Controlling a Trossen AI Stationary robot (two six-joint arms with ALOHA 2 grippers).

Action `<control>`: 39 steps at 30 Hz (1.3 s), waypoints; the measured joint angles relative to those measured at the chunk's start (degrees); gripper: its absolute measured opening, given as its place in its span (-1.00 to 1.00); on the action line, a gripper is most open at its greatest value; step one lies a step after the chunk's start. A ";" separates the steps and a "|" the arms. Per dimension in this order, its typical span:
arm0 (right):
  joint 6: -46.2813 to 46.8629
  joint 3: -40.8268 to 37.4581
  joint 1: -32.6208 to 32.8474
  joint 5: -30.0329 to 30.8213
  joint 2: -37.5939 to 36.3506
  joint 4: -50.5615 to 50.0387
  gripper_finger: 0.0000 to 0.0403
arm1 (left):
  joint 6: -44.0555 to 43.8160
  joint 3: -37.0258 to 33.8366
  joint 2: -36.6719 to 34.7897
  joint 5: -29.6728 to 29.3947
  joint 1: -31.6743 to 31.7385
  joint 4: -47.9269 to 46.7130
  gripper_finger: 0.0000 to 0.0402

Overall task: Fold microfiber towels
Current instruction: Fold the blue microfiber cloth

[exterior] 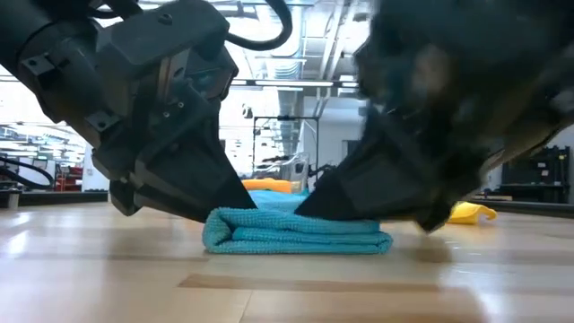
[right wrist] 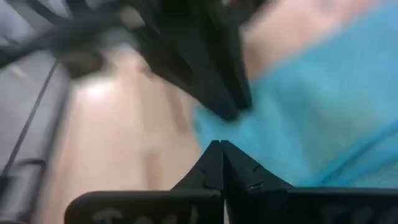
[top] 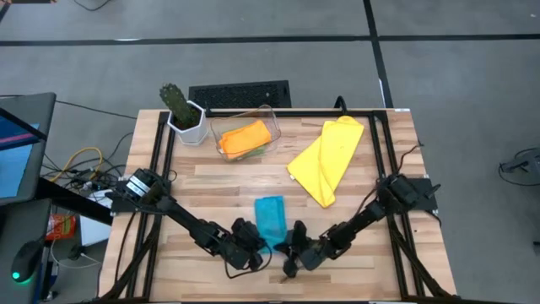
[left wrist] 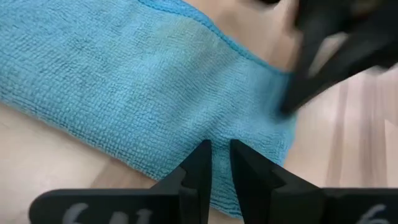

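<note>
The blue towel (top: pixel 271 217) lies folded at 6 o'clock on the table (top: pixel 371 262), near the front edge, its long axis running 12 to 6. The left gripper (left wrist: pixel 221 163) sits at its near left corner, fingers pinched almost together on the towel's edge. The right gripper (right wrist: pixel 221 163) is at the near right corner, fingers fully closed just beside the cloth, holding nothing. The yellow towel (top: pixel 328 158) lies crumpled at 1 o'clock. An orange towel (top: pixel 245 138) rests in the bin (top: pixel 266 113) at 12.
</note>
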 joint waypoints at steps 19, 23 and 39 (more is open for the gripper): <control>-14.53 -8.88 -16.95 -2.64 7.08 27.08 -0.95 | 1.22 0.15 -0.30 2.98 -0.05 -2.71 -0.74; -12.52 -8.68 -17.12 -1.59 8.34 28.32 -0.92 | 1.32 0.22 -0.67 5.83 -0.61 -3.56 -0.74; -13.35 -9.44 -18.40 -6.10 3.50 23.90 -0.86 | 11.42 0.10 -8.24 -3.56 -2.22 -3.10 -0.74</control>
